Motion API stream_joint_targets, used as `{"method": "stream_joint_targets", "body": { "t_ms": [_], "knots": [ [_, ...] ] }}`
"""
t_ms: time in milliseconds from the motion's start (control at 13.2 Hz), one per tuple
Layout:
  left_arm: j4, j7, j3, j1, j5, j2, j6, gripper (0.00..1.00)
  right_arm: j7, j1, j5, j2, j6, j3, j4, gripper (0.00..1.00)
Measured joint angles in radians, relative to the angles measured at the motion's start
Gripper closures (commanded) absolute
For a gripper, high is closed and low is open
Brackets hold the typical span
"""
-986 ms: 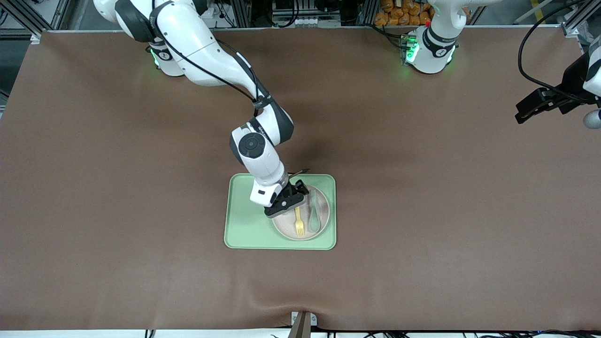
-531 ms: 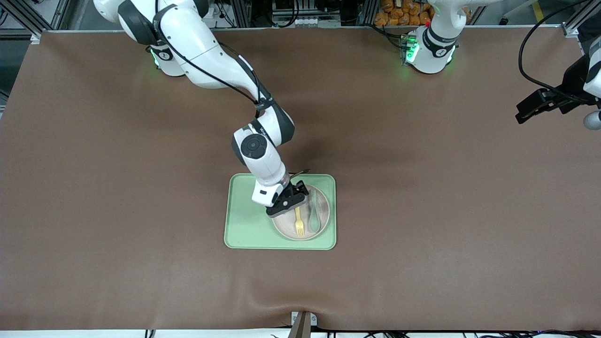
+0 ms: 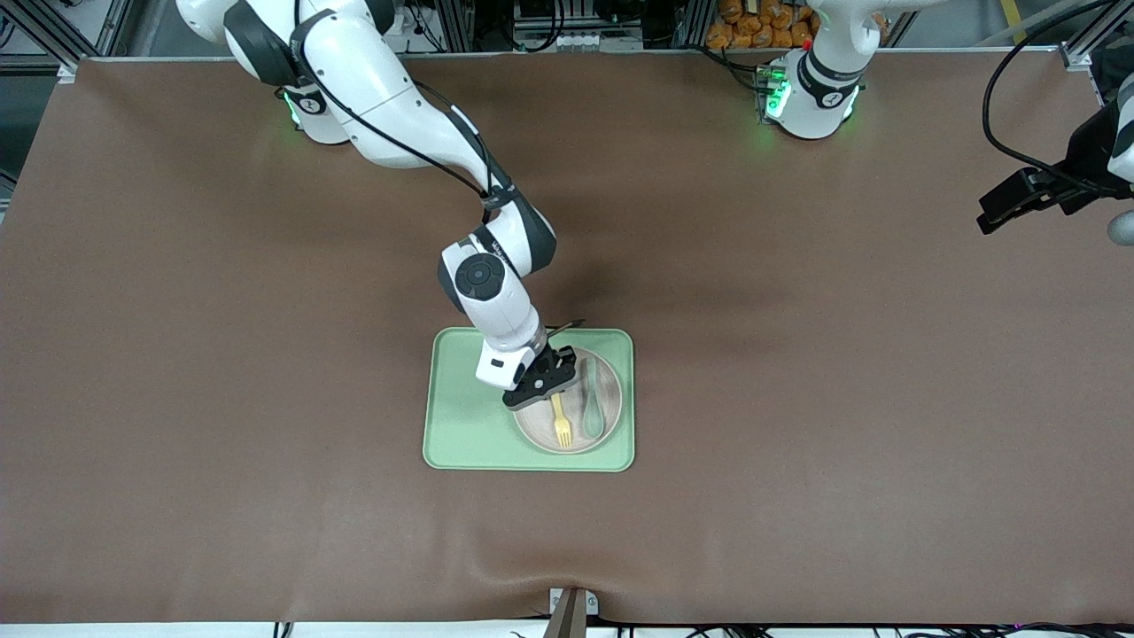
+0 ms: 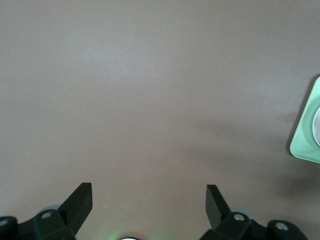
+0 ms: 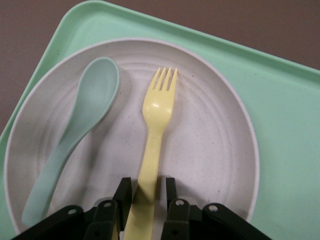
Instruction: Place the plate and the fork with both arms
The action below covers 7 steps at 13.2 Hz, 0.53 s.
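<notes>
Your right claw [image 5: 146, 196] is closing around pale-yellow plastic fork [image 5: 155, 132] handle, to lift from round off-white plate [image 5: 215, 145]; left claw [image 4: 149, 199] waits wide over bare desk [image 4: 150, 90].

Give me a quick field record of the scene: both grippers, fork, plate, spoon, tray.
right gripper: over the plate, fingers either side of the fork handle, closing on it
left gripper: open, waiting over bare table at the left arm's end
fork: lying on plate beside spoon
spoon: on plate
plate: on tray
tray: mid-table
</notes>
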Motion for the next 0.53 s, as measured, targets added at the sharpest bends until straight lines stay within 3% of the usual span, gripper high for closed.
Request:
{"method": "stream_joint_targets", "body": {
  "t_ms": [152,531],
  "knots": [
    [0.005,0.000,0.000,0.000,0.000,0.000,0.001,0.00,0.000,0.000,0.000,0.000,0.002,0.000,0.000,0.97],
    [0.011,0.000,0.001,0.000,0.000,0.000,0.001,0.00,0.000,-0.001,0.000,0.000,0.006,-0.004,0.003,1.00]
  ]
}}
